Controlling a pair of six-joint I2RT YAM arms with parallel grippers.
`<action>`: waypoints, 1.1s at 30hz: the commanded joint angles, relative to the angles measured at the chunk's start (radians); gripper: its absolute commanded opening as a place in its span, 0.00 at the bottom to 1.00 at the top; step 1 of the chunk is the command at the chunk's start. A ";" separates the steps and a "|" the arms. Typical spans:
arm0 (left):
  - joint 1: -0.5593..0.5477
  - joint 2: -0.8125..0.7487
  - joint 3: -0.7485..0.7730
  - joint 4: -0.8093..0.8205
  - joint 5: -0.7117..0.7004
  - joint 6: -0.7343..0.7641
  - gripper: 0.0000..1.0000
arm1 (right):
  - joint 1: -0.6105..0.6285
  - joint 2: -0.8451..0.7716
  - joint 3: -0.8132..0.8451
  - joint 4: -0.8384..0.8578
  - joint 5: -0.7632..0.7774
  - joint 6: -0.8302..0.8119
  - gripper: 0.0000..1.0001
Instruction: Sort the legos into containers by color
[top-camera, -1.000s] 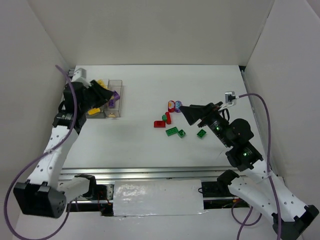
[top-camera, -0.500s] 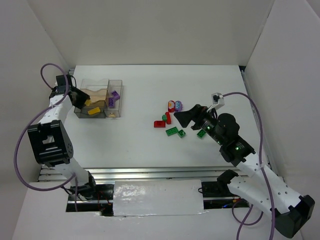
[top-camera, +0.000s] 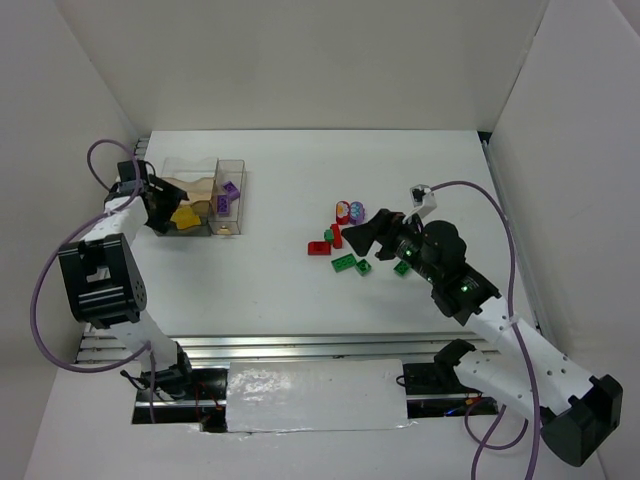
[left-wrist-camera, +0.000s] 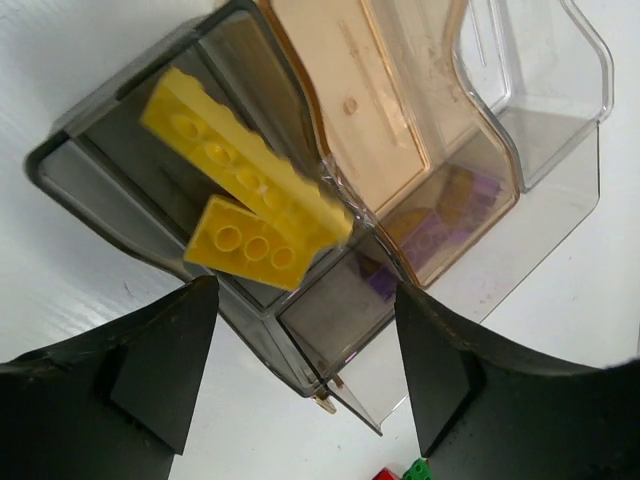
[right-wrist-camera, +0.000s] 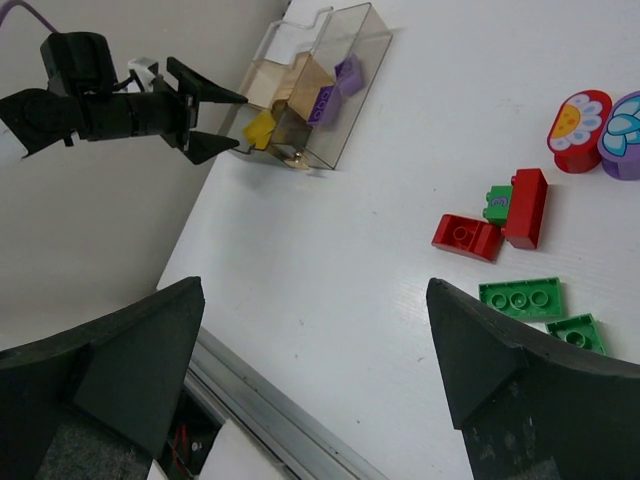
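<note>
The clear divided container (top-camera: 232, 163) stands at the far left. It holds two yellow legos (top-camera: 185, 215) in a left compartment and purple legos (top-camera: 228, 194) on its right side. My left gripper (top-camera: 158, 212) is open and empty just left of the container; in the left wrist view its fingers (left-wrist-camera: 160, 370) flank the container's near corner (left-wrist-camera: 340, 305) below the yellow legos (left-wrist-camera: 245, 210). My right gripper (top-camera: 352, 238) is open and empty above loose legos at mid-table: red bricks (right-wrist-camera: 468, 235), green bricks (right-wrist-camera: 520, 298), a round red one (right-wrist-camera: 578, 117) and a round purple one (right-wrist-camera: 625, 120).
White walls close the table on the left, back and right. A metal rail (top-camera: 300, 345) runs along the near edge. The container (right-wrist-camera: 365, 40) and the left gripper (right-wrist-camera: 200, 120) also show far off in the right wrist view.
My left arm has pulled back from over the container to its left side, and a yellow brick now lies inside. My right gripper has moved a little left and lower over the loose legos.
</note>
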 joint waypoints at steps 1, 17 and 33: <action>0.026 -0.037 -0.021 0.034 0.006 -0.034 0.84 | -0.003 0.014 0.043 0.014 -0.009 -0.021 1.00; -0.164 -0.684 -0.039 -0.187 0.153 0.401 1.00 | -0.105 0.892 0.719 -0.514 0.353 -0.109 1.00; -0.224 -0.828 -0.295 -0.212 0.204 0.578 0.99 | -0.150 1.327 1.070 -0.627 0.235 -0.230 1.00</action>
